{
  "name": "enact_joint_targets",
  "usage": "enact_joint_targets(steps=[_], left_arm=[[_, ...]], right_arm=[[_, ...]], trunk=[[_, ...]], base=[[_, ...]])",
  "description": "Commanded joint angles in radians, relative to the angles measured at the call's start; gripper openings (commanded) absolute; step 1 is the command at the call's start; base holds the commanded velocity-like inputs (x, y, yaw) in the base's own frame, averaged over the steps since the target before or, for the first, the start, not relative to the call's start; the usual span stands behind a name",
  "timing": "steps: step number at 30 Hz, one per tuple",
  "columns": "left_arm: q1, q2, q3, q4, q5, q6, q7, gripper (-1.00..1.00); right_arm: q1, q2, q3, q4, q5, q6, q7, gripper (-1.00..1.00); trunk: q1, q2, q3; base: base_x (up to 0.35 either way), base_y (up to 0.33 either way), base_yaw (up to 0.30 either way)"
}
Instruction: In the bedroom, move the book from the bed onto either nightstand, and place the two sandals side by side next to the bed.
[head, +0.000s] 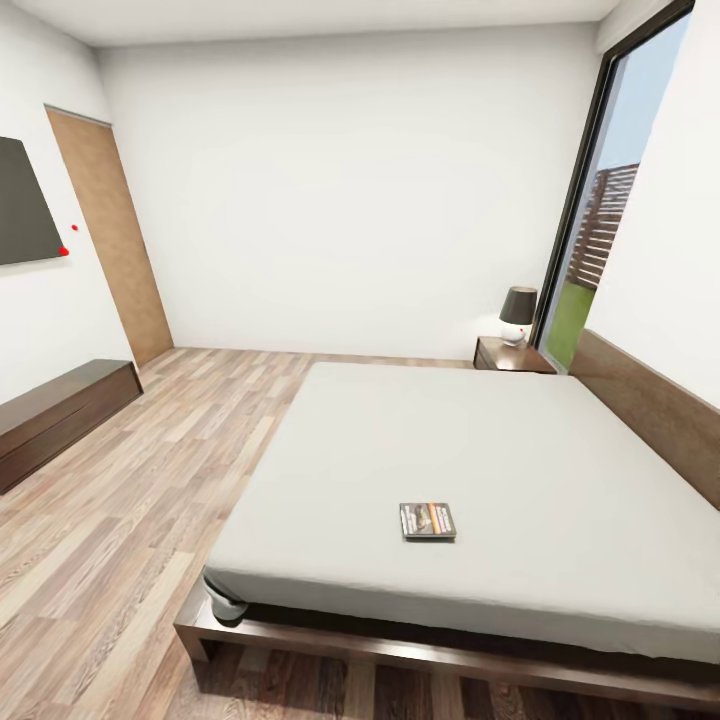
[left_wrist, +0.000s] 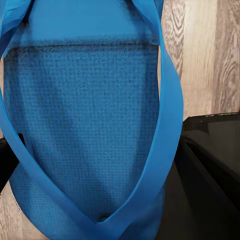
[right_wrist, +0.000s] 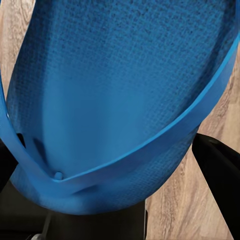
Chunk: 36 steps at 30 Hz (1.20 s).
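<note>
The white-walled bedroom with its brown wood-plank floor (head: 150, 470) spreads across the head view. The large low bed (head: 470, 470), dark wooden frame under a plain pale grey mattress, takes up the centre and lower right. A long low dark wooden cabinet (head: 60, 415) runs along the left edge. The small dark-brown nightstand (head: 512, 356) stands right of centre beyond the bed's far corner, carrying a dark-shaded lamp (head: 517, 315). The thin dark paperback book (head: 427, 521) with an orange band lies flat on the mattress, lower centre.

In the left wrist view a bright blue flip-flop sandal (left_wrist: 85, 135) hangs close to the lens over plank floor; a second blue sandal (right_wrist: 115, 100) does likewise in the right wrist view. I cannot tell how either gripper's fingers are set.
</note>
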Motion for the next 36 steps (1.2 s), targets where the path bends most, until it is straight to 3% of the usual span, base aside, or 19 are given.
enact_joint_targets(steps=[1, 36], left_arm=[[-0.001, 0.0, -0.008, 0.001, 0.011, -0.008, 0.004, -1.0], [-0.003, -0.001, -0.004, 0.002, 0.011, -0.044, 0.004, -1.0]], right_arm=[[-0.002, 0.0, 0.005, 0.003, -0.004, -0.006, 0.003, -1.0], [-0.002, 0.0, 0.005, 0.003, -0.004, -0.006, 0.002, -1.0]], trunk=[[0.001, -0.002, -0.002], [0.001, -0.002, -0.002]], base=[[0.0, 0.0, 0.0], [0.0, 0.0, 0.0]])
